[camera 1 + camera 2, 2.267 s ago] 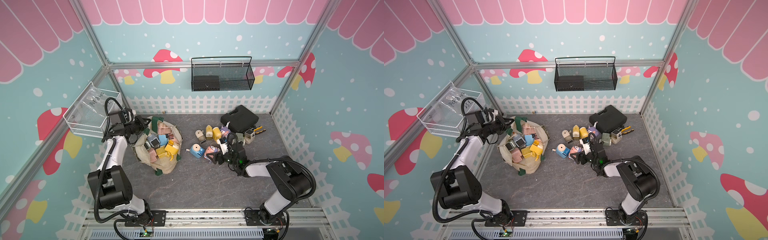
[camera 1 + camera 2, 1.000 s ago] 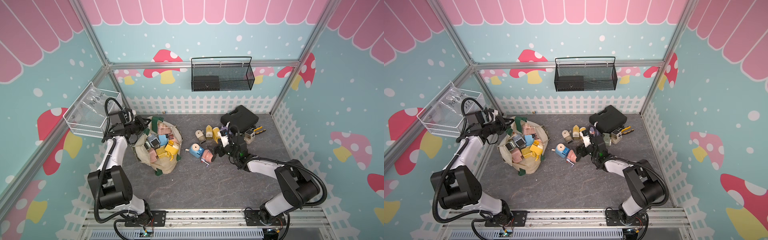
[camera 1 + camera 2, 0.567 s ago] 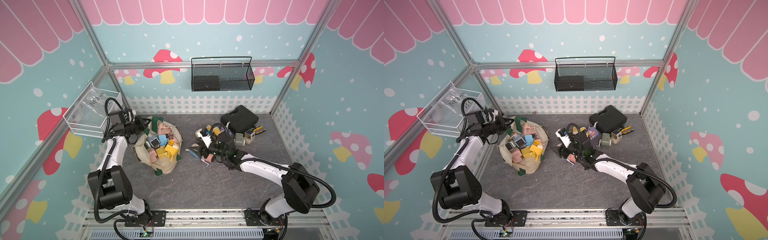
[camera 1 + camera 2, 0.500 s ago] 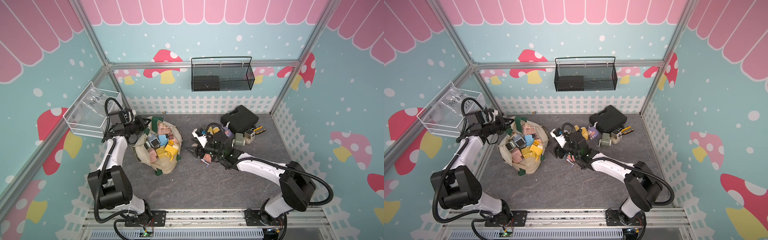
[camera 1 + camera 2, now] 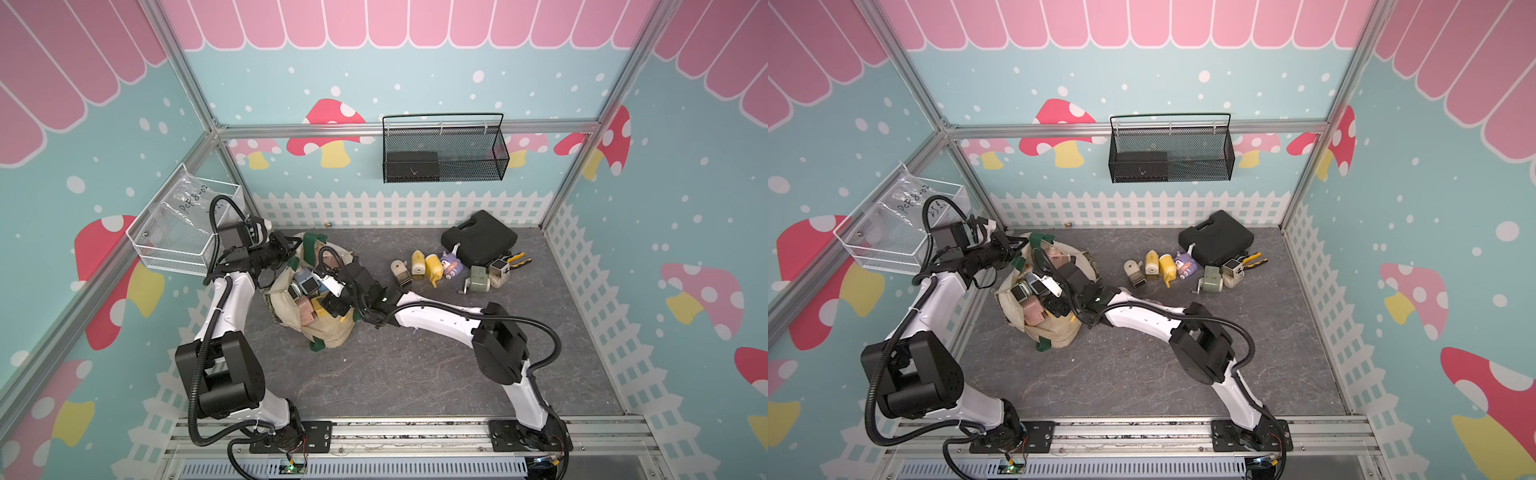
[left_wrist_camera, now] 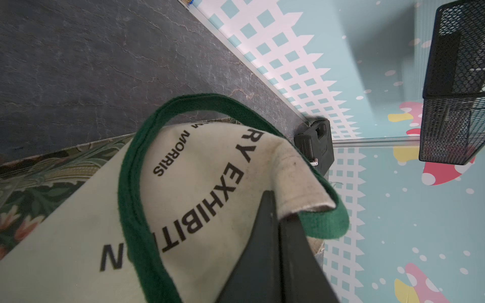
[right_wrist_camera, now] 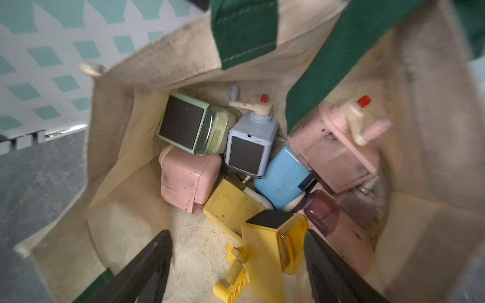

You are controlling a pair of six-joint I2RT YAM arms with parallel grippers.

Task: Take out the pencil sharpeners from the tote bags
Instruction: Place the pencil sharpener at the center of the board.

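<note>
The right hand [image 7: 236,244], spread and empty, had been returned over the tote bag [image 5: 328,332], whose rim was pinched by the left hand [image 6: 273,210]. Several pencil sharpeners [image 7: 191,181] were left inside; another pick was indicated.

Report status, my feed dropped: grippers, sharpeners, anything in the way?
Left gripper shut on tote bag rim. Right gripper open in the bag mouth, jaws straddling yellow sharpener, not yet gripped. Green strap crosses above.
</note>
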